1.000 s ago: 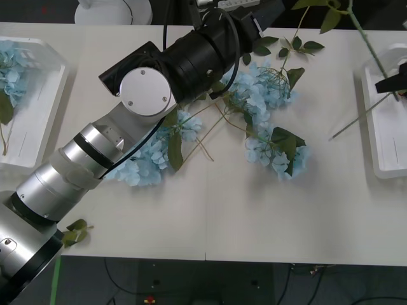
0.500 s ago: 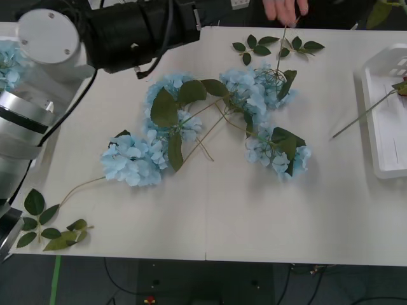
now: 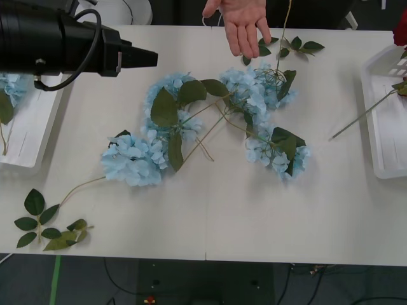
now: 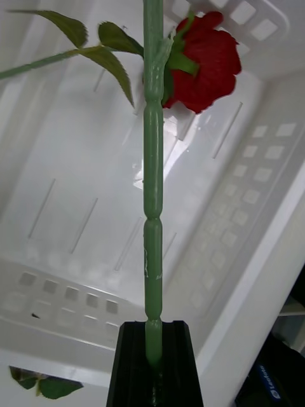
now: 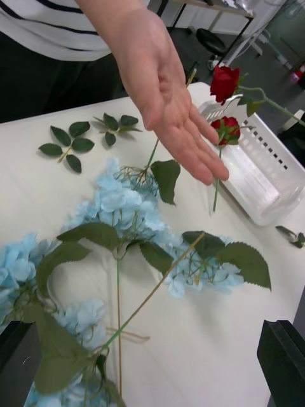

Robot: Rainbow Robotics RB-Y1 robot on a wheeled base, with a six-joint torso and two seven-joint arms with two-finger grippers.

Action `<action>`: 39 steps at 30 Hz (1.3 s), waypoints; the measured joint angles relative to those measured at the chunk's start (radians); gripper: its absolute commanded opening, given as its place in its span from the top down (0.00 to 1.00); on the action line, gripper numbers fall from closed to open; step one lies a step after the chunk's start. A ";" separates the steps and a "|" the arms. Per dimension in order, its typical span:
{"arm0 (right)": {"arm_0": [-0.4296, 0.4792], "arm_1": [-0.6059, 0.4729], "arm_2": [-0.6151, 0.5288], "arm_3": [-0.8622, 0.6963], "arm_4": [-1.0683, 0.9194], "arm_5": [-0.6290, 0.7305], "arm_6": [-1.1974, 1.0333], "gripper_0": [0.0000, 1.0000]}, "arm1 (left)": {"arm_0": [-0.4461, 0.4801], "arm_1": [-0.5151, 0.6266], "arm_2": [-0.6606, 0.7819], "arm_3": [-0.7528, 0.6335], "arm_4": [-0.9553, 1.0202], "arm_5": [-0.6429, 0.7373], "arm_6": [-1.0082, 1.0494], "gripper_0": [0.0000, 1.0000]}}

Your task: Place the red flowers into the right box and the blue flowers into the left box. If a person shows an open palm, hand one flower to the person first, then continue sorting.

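left box (image 3: 35,136): sat under and just behind the left arm, with a blue head and a stem lying in it.
left gripper (image 5: 152,365): its black fingers stood wide apart, nothing between them, hovering by the far left edge of the blue pile.
blue flowers (image 3: 210,124): sprawled on the table straight ahead of the left gripper, heads, leaves and stems tangled together; likely light, soft and floppy, petals easy to crush; best taken by a thin tan stem just below a head, though a neighbour could drag along.
leaf sprigs (image 3: 48,225): loose ones lay near the table's front left corner, and more past the pile by the hand.
person's hand (image 3: 241,24): open palm held over the far side of the blue pile, beyond the left gripper's reach line.
red flowers (image 4: 200,60): one rose hung above the tray floor, out ahead of the right gripper; probably light, stem stiff and jointed, head delicate; a second rose lay in the tray.
right gripper (image 4: 154,362): black fingers closed on the low end of the rose stem.
right box (image 3: 381,121): directly beneath the right gripper.
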 measured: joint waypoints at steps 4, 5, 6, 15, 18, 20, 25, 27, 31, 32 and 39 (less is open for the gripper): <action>0.006 0.002 0.046 0.066 0.056 -0.069 -0.107 1.00 | 0.079 0.040 0.001 -0.051 -0.002 0.033 0.000 0.00; 0.006 0.005 0.055 0.087 0.068 -0.091 -0.118 1.00 | 0.097 0.050 0.001 -0.061 -0.003 0.052 0.000 0.00; 0.006 0.010 0.064 0.114 0.080 -0.121 -0.119 1.00 | 0.113 0.062 0.001 -0.072 -0.006 0.074 0.000 0.00; 0.006 0.056 0.121 0.277 0.126 -0.277 -0.119 1.00 | 0.214 0.152 0.001 -0.087 -0.012 0.187 -0.017 0.00; 0.006 0.057 0.142 0.281 0.116 -0.277 -0.119 1.00 | 0.243 0.167 -0.001 -0.088 -0.032 0.209 -0.060 0.00; 0.006 0.056 0.141 0.281 0.071 -0.267 -0.119 1.00 | 0.254 0.177 -0.010 -0.088 -0.066 0.229 -0.088 0.00; 0.006 0.056 0.064 0.261 -0.067 -0.157 -0.119 1.00 | 0.260 0.196 -0.079 -0.088 -0.179 0.262 -0.105 0.00; 0.006 0.055 0.012 0.244 -0.149 -0.132 -0.118 1.00 | 0.262 0.198 -0.113 -0.084 -0.216 0.262 -0.105 0.00; 0.006 0.046 -0.064 0.210 -0.347 -0.125 -0.104 1.00 | 0.262 0.198 -0.171 -0.045 -0.280 0.252 -0.110 0.00; 0.006 0.043 -0.075 0.199 -0.391 -0.124 -0.084 1.00 | 0.262 0.198 -0.184 -0.030 -0.296 0.242 -0.123 0.00; 0.006 0.037 -0.095 0.086 -0.674 -0.124 0.084 1.00 | 0.262 0.198 -0.260 0.052 -0.383 0.158 -0.382 0.00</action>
